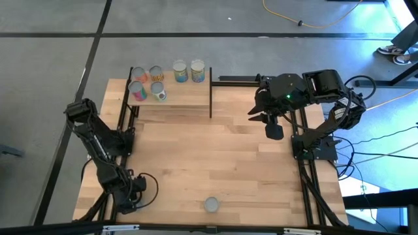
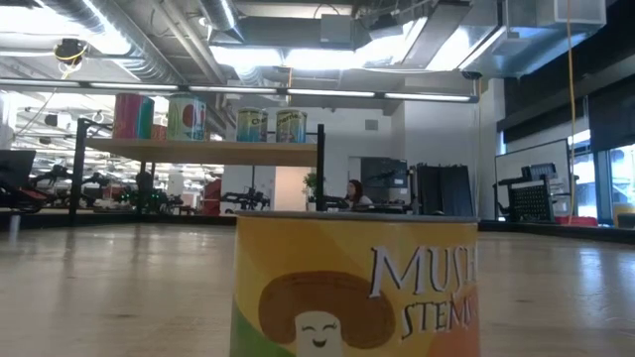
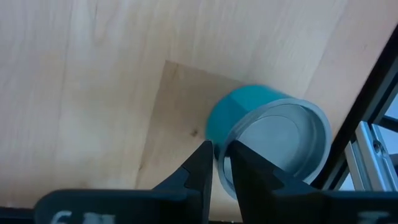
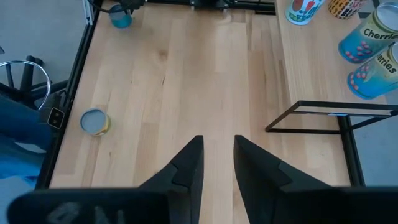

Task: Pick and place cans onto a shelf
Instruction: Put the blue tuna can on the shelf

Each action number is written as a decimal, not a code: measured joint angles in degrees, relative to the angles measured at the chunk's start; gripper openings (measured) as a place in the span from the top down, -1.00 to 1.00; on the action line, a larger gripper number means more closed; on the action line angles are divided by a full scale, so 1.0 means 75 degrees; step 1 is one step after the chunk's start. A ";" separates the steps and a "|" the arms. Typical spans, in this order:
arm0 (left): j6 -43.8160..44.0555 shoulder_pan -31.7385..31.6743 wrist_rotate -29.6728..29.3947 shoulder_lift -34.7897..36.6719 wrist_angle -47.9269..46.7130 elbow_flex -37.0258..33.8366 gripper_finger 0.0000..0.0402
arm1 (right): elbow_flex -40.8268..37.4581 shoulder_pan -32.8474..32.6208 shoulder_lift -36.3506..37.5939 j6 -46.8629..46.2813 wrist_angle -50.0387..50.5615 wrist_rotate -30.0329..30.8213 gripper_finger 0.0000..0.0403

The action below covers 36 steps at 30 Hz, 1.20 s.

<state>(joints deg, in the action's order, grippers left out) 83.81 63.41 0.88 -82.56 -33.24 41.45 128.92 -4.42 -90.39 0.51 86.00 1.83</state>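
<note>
A teal can [image 3: 273, 140] with a silvery top stands upright on the table near its front left corner. My left gripper [image 3: 219, 163] points down over the can's rim with only a narrow gap between its fingers. In the high view this gripper [image 1: 134, 192] hides the can. A yellow mushroom-label can [image 1: 211, 205] stands by the front edge and fills the low view [image 2: 357, 288]. Several cans [image 1: 157, 81] stand on the shelf [image 1: 176, 101] at the far left. My right gripper [image 4: 217, 155] hangs open, high above the table's right side. My left gripper comes at the teal can from above, pointing steeply down. One finger [image 3: 202, 168] stands outside the can's wall and the other [image 3: 249, 177] over the lid's edge [image 3: 231, 149]. I cannot tell whether either finger touches the can.
A black metal frame rail [image 3: 367, 124] runs close beside the teal can at the table's front edge. Bare tabletop [image 1: 215, 156] lies between the shelf and the front edge. A person [image 2: 352, 190] sits in the room beyond the table.
</note>
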 joint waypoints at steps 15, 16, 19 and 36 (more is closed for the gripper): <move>-0.0309 -0.1082 0.0133 0.0157 -0.0107 0.0183 0.99 | 0.0000 0.0002 0.0000 -0.0026 -0.0003 0.0003 0.55; -0.0522 -0.1224 0.0164 0.0230 -0.0109 0.0255 0.99 | 0.0000 0.0002 0.0000 -0.0026 -0.0003 0.0004 0.55; -0.1209 -0.1730 0.0355 0.0472 -0.0443 0.0554 0.99 | 0.0000 0.0002 0.0000 -0.0017 -0.0003 0.0006 0.55; -0.4616 -0.5224 -0.0474 0.0982 -0.5368 0.4704 1.00 | 0.0000 0.0001 0.0000 -0.0003 -0.0004 0.0006 0.55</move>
<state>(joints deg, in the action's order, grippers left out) 49.19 24.24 -2.68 -75.20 -73.50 76.73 128.92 -4.42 -90.39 0.49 85.97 1.87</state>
